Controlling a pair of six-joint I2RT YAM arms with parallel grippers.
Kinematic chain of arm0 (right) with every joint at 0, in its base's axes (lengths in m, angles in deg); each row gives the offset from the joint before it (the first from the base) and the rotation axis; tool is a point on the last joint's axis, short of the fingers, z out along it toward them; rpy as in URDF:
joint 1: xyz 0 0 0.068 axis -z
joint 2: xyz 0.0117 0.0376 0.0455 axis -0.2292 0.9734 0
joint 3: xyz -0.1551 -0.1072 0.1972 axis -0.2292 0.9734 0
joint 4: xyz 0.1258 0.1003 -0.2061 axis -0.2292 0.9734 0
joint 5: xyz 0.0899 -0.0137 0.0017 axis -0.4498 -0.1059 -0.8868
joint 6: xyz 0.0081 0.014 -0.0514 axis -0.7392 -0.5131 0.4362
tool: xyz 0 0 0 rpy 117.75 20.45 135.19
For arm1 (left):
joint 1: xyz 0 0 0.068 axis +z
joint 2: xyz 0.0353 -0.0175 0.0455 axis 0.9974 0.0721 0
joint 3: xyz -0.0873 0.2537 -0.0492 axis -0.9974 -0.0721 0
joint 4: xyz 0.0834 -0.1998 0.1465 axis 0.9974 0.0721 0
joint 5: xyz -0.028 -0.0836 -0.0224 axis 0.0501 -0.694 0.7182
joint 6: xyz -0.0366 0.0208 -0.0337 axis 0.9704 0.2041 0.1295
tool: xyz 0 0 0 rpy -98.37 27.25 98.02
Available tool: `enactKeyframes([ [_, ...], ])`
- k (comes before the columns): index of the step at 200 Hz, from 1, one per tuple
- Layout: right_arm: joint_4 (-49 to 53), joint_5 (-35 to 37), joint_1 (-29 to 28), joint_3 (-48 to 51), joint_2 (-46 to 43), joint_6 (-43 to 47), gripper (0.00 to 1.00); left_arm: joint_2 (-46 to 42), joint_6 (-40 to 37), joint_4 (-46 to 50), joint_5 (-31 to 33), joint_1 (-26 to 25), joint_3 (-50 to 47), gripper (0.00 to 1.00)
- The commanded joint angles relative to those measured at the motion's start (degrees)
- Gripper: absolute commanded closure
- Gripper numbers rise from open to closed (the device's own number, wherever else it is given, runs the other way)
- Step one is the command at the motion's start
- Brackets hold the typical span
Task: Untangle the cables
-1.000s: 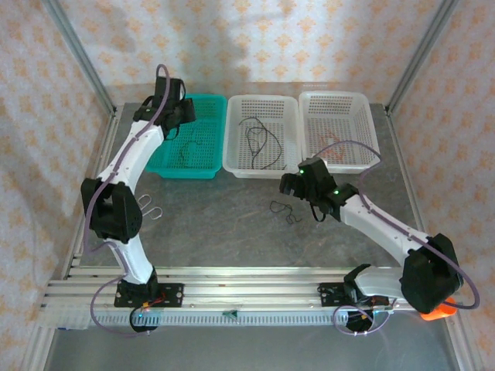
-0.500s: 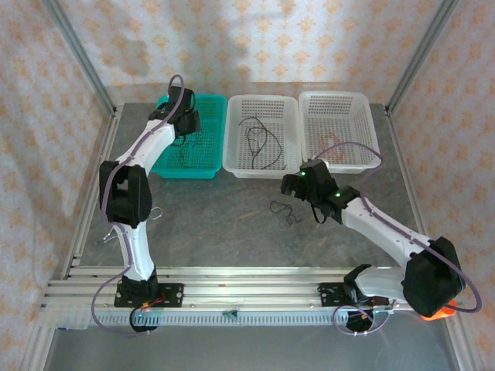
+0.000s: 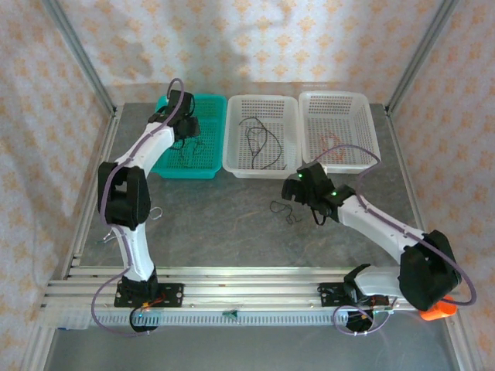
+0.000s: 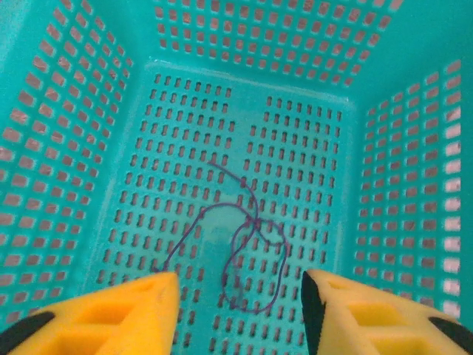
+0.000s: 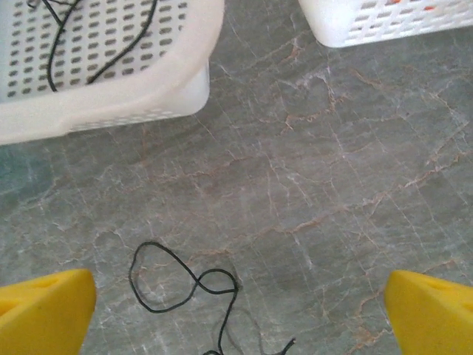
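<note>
A thin purple cable (image 4: 250,248) lies in loose loops on the floor of the teal basket (image 4: 81,111). My left gripper (image 4: 240,299) hangs just above it inside the basket, yellow fingers (image 4: 140,310) apart and open, nothing held between them. A black cable (image 5: 185,285) lies looped on the grey table, and my right gripper (image 5: 240,314) hovers over it, wide open and empty. From above, the left gripper (image 3: 188,133) is in the teal basket (image 3: 207,98) and the right gripper (image 3: 292,190) is beside the black cable (image 3: 282,210).
The middle white basket (image 3: 290,99) holds another black cable (image 3: 259,143). The right white basket (image 3: 370,124) holds an orange-red cable (image 3: 331,143). A small pale loop (image 3: 157,212) lies on the table by the left arm. Metal frame posts stand at the table's corners.
The left gripper has moved down into the teal basket. The right gripper has barely moved.
</note>
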Motion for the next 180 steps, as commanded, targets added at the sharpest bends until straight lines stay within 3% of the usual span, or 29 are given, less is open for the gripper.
enactKeyframes([
  [1,2.58,2.5,-0.13,-1.69,1.0,-0.75,0.01,-5.84,-0.3,-0.9,0.26,-0.17,-0.88,0.41],
  [39,5.54,1.07,-0.44,-4.47,3.78,-1.42,0.1,-11.32,-0.65,-1.4,0.73,-3.01,-4.16,0.35],
  [86,9.08,0.67,-0.75,-7.99,7.6,-3.18,0.18,-20.65,1.2,-3.67,2.64,-10.99,-13.83,0.33],
  [118,9.42,0.48,-1.57,-9.67,10.92,-4.48,0.29,-26.15,2.88,-6.39,2.82,-16.85,-20.32,0.32],
  [180,12.05,-3.94,-4.94,-8.43,13.25,-0.44,0.48,-36.13,7.47,-17.78,-1.75,-24.2,-33.6,0.31],
])
